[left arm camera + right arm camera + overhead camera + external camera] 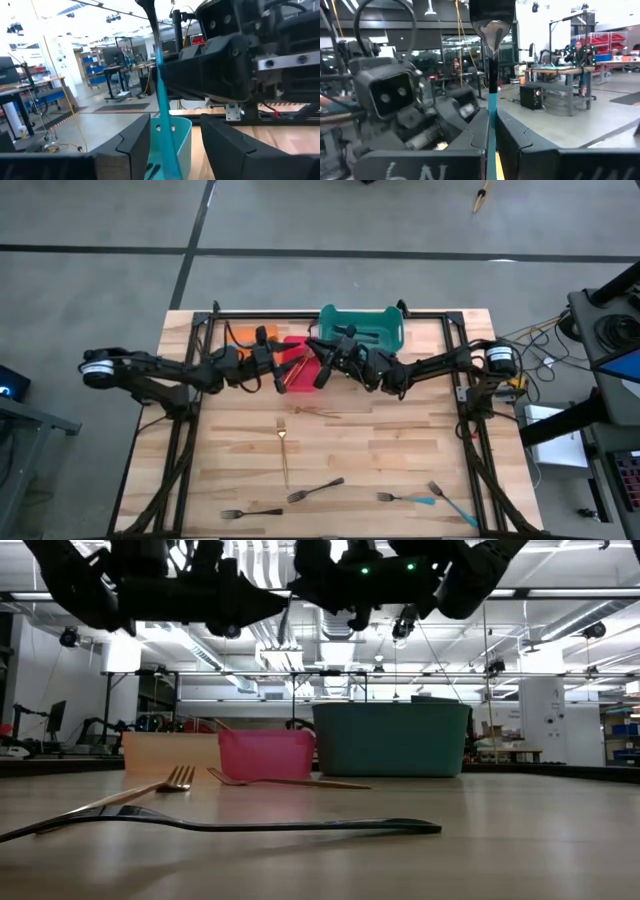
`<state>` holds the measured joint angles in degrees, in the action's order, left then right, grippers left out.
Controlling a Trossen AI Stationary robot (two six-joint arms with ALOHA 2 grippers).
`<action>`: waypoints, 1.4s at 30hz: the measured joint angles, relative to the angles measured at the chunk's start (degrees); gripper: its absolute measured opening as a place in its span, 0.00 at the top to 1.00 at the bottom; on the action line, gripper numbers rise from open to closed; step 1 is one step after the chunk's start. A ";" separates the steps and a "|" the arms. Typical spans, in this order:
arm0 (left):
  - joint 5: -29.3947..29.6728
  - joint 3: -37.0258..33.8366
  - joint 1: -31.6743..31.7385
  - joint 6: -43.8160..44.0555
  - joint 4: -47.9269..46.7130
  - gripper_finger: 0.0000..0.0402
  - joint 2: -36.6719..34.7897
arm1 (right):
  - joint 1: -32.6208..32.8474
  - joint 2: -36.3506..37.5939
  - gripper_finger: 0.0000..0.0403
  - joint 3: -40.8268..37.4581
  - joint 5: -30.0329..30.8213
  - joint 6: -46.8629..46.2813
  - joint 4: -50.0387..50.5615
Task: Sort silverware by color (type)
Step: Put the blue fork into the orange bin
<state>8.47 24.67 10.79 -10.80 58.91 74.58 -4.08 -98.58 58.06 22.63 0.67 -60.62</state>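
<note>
Six forks lie on the wooden table [400,430]: two gold forks [283,442], two dark grey forks [315,490] and two blue-handled forks [450,502]. They are spread out near the front edge and the middle, with lots of bare wood between them. One more blue-handled fork [491,105] is up in the air, pinched tight in the right gripper [322,372] over the red bin [296,348]. The left gripper [279,377] is just beside it with its fingers [135,145] apart on both sides of the handle. Three bins stand at the back edge: orange bin [243,334], red bin, teal bin [362,327]. Thin gold pieces show in the red bin.
</note>
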 joint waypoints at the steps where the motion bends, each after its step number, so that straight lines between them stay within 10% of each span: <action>1: 0.03 0.01 0.00 0.82 0.65 0.61 0.86 | 0.20 -0.91 0.97 0.87 -0.11 0.10 -0.01; 8: 4.59 -0.55 -0.98 5.19 1.56 0.66 3.30 | 2.38 -5.47 0.97 5.60 0.00 2.05 0.28; 19: 16.56 -3.90 -6.39 8.26 5.11 0.99 2.59 | 3.04 -6.00 0.97 9.41 3.10 2.74 7.15; 42: 6.44 -10.03 -7.10 19.22 21.02 1.00 2.16 | 3.78 -5.67 0.96 14.77 0.02 -1.10 19.90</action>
<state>14.91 14.65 3.68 8.42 79.93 76.73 -0.30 -104.25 72.83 22.65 -0.43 -40.72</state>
